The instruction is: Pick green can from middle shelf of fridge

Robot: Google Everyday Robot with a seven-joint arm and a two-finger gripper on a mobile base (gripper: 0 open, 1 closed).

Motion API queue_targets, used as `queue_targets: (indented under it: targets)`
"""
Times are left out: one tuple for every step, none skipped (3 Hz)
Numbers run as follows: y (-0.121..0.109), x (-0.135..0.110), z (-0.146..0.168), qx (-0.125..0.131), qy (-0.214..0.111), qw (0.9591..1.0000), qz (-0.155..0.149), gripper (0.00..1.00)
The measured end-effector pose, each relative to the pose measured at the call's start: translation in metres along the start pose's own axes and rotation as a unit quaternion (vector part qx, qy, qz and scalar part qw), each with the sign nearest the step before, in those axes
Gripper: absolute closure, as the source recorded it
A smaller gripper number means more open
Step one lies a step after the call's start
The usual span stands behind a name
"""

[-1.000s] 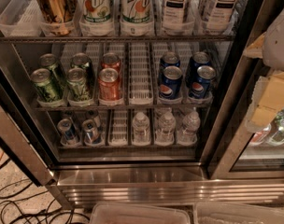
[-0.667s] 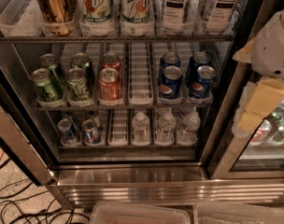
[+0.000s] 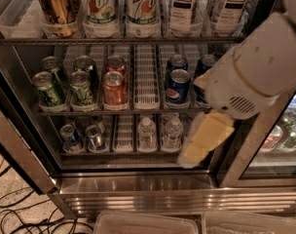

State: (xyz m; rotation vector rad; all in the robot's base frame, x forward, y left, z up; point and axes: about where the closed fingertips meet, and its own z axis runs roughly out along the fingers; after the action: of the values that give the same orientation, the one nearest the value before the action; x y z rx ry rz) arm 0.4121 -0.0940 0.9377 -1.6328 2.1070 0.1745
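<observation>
Since a moment ago our arm has swung in from the right; the gripper (image 3: 206, 139) hangs before the fridge (image 3: 133, 189), below the right end of the middle shelf (image 3: 146, 77). We cannot tell whether it is closed. The green can (image 3: 81, 89) stands at the front left of that shelf.

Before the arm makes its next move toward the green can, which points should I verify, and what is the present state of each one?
1. The green can stands upright at the front of the middle shelf: ok.
2. The way into the fridge toward that can is free: ok.
3. The claw is lined up with the can: not ok; it hangs lower and far to the right, beside the water bottles.
4. Room beside the can: cannot tell; the brighter green can and the red can stand close.
</observation>
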Motion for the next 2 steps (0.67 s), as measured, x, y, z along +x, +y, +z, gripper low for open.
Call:
queue_targets:
  targets:
    - [0.029,-0.037,0.034,-0.016,-0.081,0.9965,0.014,0.00]
    - [0.051,-0.047,0.068,-0.012,-0.148,0.9886,0.023,0.00]
